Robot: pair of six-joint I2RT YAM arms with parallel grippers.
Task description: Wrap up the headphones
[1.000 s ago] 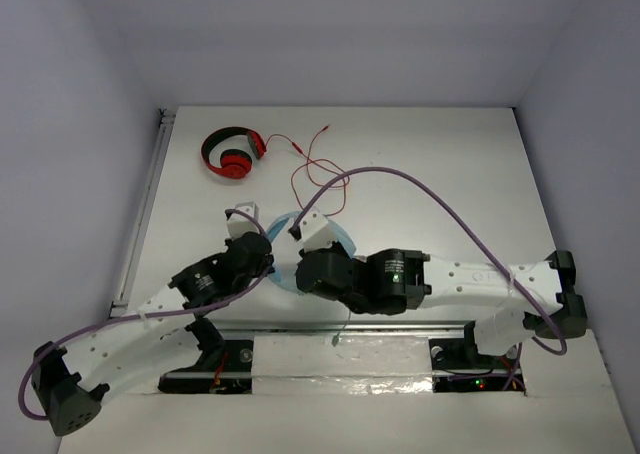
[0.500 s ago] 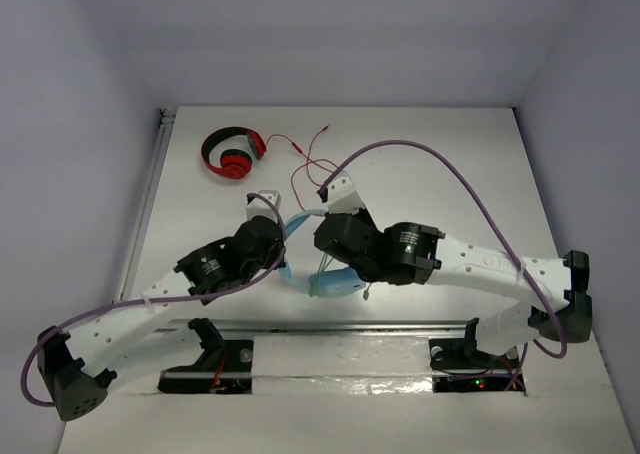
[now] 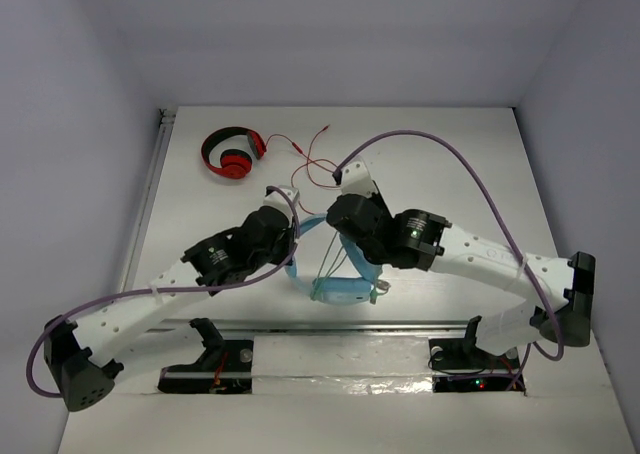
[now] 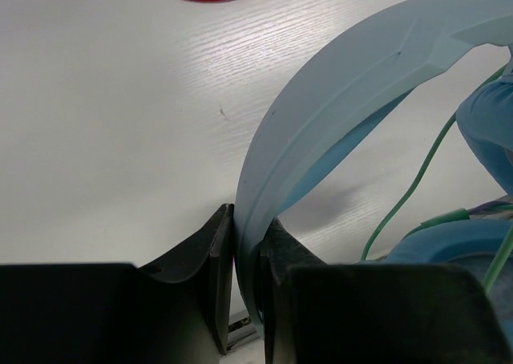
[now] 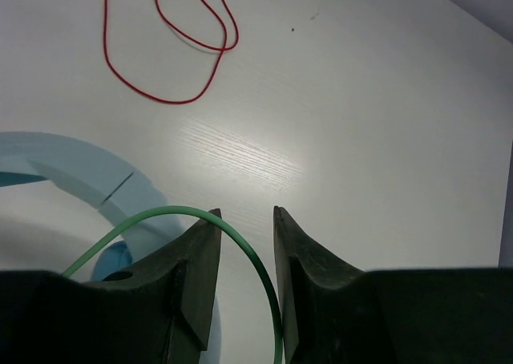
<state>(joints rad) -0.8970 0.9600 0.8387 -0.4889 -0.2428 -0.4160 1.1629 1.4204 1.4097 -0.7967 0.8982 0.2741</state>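
Left fingers (image 4: 212,260) stayed clenched on the light blue over-ear headphones (image 4: 345,99); right fingers (image 5: 196,260), parted, had drawn the thin green cable (image 5: 172,208) out for winding.

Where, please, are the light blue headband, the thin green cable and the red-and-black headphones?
Light blue headband (image 4: 337,99): left wrist view, arch's outer face.
Thin green cable (image 5: 160,212): right wrist view, top of loop.
Red-and-black headphones (image 3: 236,162): top external view, red ear cup.

— Entry: legible text, labels, numbers, any view?
— None can be read. Headphones (image 3: 340,292): plain blue surfaces, no brand showing. Red-and-black headphones (image 3: 232,154): too small to tell. Worktop (image 3: 450,174): unmarked white grain.
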